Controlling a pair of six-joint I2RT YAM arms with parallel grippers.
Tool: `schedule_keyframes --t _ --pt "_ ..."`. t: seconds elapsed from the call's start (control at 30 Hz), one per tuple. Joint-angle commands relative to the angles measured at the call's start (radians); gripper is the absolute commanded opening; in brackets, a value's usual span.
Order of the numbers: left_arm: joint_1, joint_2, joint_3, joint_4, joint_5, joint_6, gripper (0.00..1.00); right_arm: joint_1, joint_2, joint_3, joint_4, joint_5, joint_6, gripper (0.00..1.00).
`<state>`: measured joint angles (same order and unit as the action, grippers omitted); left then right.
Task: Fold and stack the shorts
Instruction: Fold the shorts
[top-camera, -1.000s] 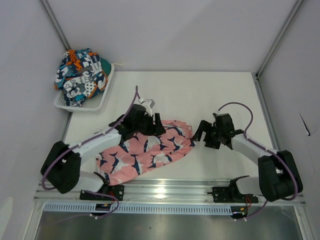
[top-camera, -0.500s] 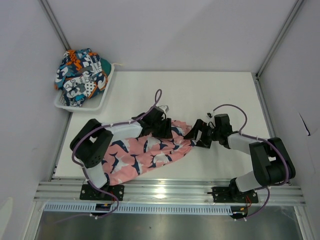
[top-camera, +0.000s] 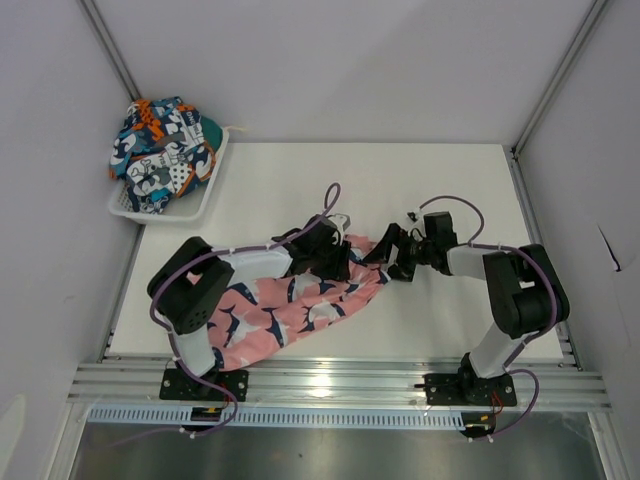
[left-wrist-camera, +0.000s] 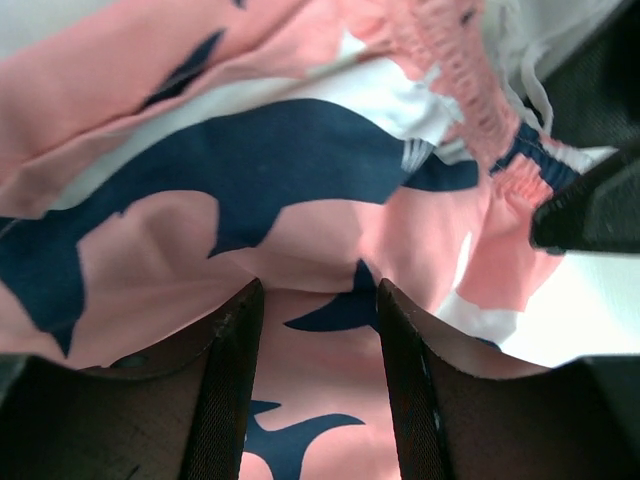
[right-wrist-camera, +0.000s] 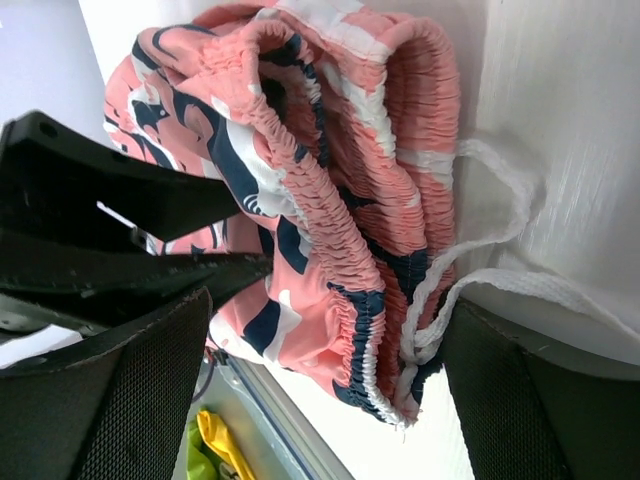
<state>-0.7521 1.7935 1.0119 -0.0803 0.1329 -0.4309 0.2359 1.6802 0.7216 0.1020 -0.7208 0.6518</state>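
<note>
The pink shark-print shorts (top-camera: 290, 305) lie crumpled across the table's near middle, with the waistband (right-wrist-camera: 330, 215) and white drawstring (right-wrist-camera: 505, 205) at their right end. My left gripper (top-camera: 335, 258) presses down on the fabric near the waistband. Its jaws stand partly open, with pink cloth (left-wrist-camera: 315, 340) lying flat between the fingers (left-wrist-camera: 232, 385). My right gripper (top-camera: 385, 255) is wide open at the waistband's end, and the gathered elastic sits between its fingers (right-wrist-camera: 140, 400) untouched. The teal, orange and navy shorts (top-camera: 160, 150) are bundled in a basket at the back left.
A white basket (top-camera: 200, 205) stands at the table's back left corner. White enclosure walls rise on three sides. A metal rail (top-camera: 340, 380) with both arm bases runs along the near edge. Both grippers are almost touching over the waistband.
My left gripper came down and a little right onto the pink shorts near the waistband, and its jaws narrowed. My right gripper moved left up to the waistband's end and stayed open.
</note>
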Motion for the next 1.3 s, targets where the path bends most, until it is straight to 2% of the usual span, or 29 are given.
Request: schedule_keyframes --t 0.0,0.17,0.27,0.3,0.33,0.4,0.47,0.53,0.63,0.73,0.87,1.0,1.07,1.1,1.13,1.17,1.2,1.27 --pt "-0.036 0.007 0.022 0.034 -0.006 0.066 0.53 -0.013 0.07 0.01 -0.018 0.08 -0.044 0.94" --pt "-0.072 0.023 0.042 0.034 -0.029 0.086 0.52 -0.01 0.122 0.044 -0.007 0.066 -0.044 0.88" --pt "-0.072 0.017 0.033 0.048 -0.026 0.087 0.52 -0.01 0.128 0.045 0.002 0.066 -0.031 0.71" --pt "-0.072 0.014 0.027 0.062 -0.019 0.09 0.52 -0.01 0.13 0.045 0.004 0.069 -0.029 0.57" --pt "-0.072 0.007 0.022 0.066 -0.018 0.09 0.52 -0.01 0.128 0.044 0.005 0.072 -0.024 0.49" --pt "-0.072 0.003 0.016 0.071 -0.016 0.09 0.52 -0.01 0.119 0.041 0.007 0.076 -0.023 0.38" --pt "-0.072 0.001 0.011 0.074 -0.013 0.09 0.52 -0.001 0.107 0.036 -0.011 0.101 -0.034 0.36" --pt "-0.072 -0.002 0.011 0.076 -0.015 0.092 0.52 0.009 0.084 0.035 -0.045 0.144 -0.044 0.25" --pt "-0.072 -0.005 0.007 0.076 -0.012 0.092 0.52 0.054 0.024 0.013 -0.08 0.187 -0.052 0.18" --pt "-0.072 -0.009 0.001 0.105 -0.001 0.095 0.52 0.118 -0.055 -0.023 -0.126 0.259 -0.05 0.17" --pt "-0.072 -0.009 -0.001 0.108 0.017 0.1 0.51 0.144 -0.109 -0.074 -0.127 0.251 -0.035 0.15" --pt "-0.07 -0.014 -0.006 0.108 0.02 0.095 0.51 0.155 -0.143 -0.1 -0.14 0.254 -0.038 0.03" --pt "-0.07 -0.005 0.004 0.102 0.02 0.093 0.51 0.187 -0.16 -0.109 -0.165 0.274 -0.041 0.07" --pt "-0.07 -0.005 0.004 0.1 0.023 0.092 0.51 0.198 -0.177 -0.114 -0.169 0.28 -0.041 0.27" --pt "-0.07 -0.005 0.005 0.1 0.025 0.092 0.51 0.204 -0.188 -0.12 -0.171 0.274 -0.038 0.41" --pt "-0.069 -0.006 0.001 0.102 0.03 0.093 0.51 0.2 -0.2 -0.142 -0.173 0.273 -0.037 0.5" --pt "-0.069 -0.008 -0.001 0.103 0.033 0.093 0.51 0.192 -0.215 -0.152 -0.174 0.277 -0.035 0.68" --pt "-0.066 -0.011 -0.003 0.108 0.037 0.095 0.51 0.14 -0.278 -0.183 -0.183 0.282 -0.04 0.78"
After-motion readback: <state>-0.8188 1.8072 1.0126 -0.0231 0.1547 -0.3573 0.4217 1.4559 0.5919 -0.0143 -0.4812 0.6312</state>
